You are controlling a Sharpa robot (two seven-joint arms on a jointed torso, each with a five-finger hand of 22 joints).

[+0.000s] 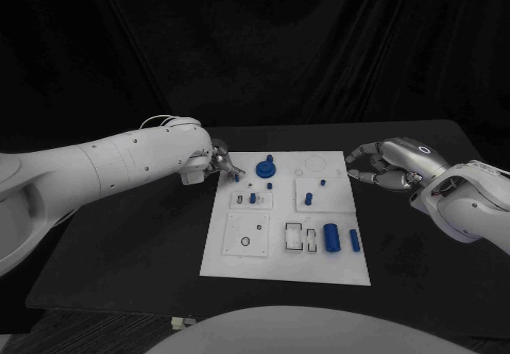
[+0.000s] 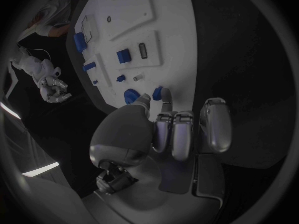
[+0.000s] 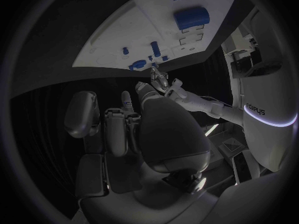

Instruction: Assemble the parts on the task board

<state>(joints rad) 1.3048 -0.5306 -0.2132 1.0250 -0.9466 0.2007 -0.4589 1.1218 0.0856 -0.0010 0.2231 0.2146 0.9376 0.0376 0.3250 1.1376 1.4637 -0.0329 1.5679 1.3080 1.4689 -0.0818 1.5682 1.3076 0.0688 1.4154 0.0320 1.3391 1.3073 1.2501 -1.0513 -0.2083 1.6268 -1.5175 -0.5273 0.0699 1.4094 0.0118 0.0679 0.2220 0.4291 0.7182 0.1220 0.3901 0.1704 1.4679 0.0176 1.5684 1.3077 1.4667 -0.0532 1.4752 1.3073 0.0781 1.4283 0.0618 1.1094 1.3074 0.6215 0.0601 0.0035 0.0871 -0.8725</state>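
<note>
The white task board point(image 1: 285, 262) lies mid-table. My left hand point(image 1: 219, 162) hovers at its far left corner and pinches a small blue part point(image 2: 157, 91) between thumb and a fingertip, the other fingers point(image 2: 182, 134) curled in. A blue round knobbed part point(image 1: 267, 168) stands just beside that hand. Further parts on the board are a small blue peg point(image 1: 308, 198), a thick blue cylinder point(image 1: 332, 237) and a slim blue piece point(image 1: 354, 240). My right hand point(image 1: 388, 167) floats off the board's far right edge, fingers curled with nothing in them.
The board carries raised white plates with empty slots and holes point(image 1: 245, 240). Bare black table point(image 1: 127, 251) runs on both sides of the board. The table's front edge point(image 1: 127, 313) is close below the board.
</note>
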